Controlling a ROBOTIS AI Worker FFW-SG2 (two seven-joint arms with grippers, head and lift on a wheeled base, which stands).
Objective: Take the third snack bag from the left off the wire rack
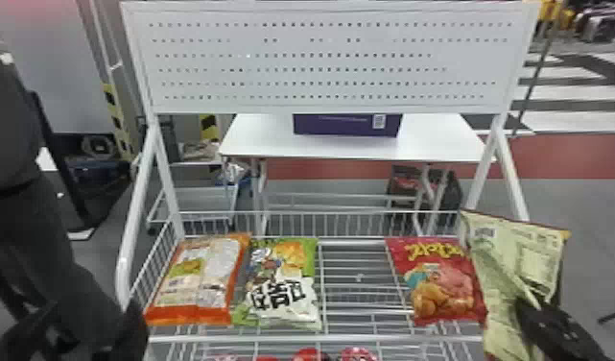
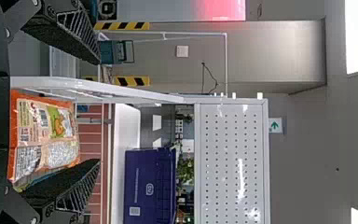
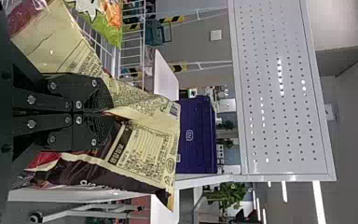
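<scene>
1. The right gripper [image 3: 112, 113] sits at the right end of the wire rack [image 1: 354, 283], its jaws clamped on the cream snack bag [image 1: 507, 269].
2. That bag stands roughly upright over the rack's right edge, just beside the red bag [image 1: 438, 283], which lies flat on the rack.
3. An orange bag [image 1: 200, 278] and a green bag [image 1: 282, 283] lie side by side on the rack's left half, well apart from the red bag.
4. The left gripper [image 2: 95, 112] hangs by the rack's left front corner, jaws wide apart, facing the orange bag.
</scene>
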